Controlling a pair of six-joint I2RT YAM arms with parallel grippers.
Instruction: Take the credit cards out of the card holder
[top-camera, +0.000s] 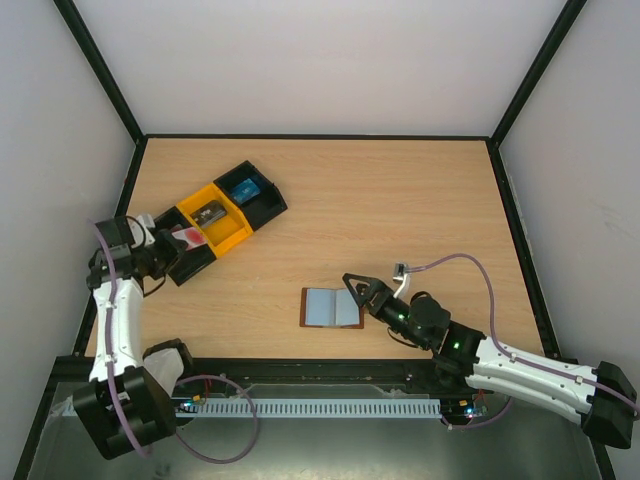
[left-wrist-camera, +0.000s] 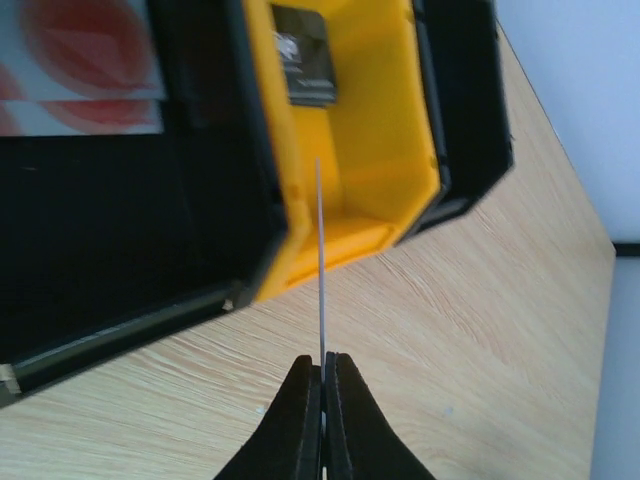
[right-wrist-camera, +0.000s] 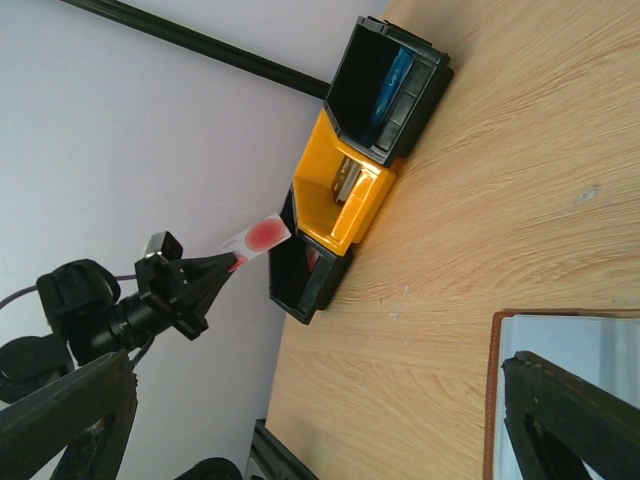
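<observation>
**Grippers at the wallet and over the trays**

Right gripper hovers high over the right edge of the card holder, its dark angular fingers spread wide; they do not touch the holder. That holder lies open and flat on the wood-grain table, a thin brown rim framing smooth pale grey-blue pockets.

Further back on the left, the left gripper has its tapered black fingers pinched together on the pale card with a red patch. The left wrist camera sees this card edge-on, as a hairline. It hangs over the near black tray, a matte plastic bin where another pale, red-marked face shows.

Beyond it, touching, stands the glossy yellow tray, a dark card lying inside. Last in the row, the far black tray holds the blue card.
</observation>
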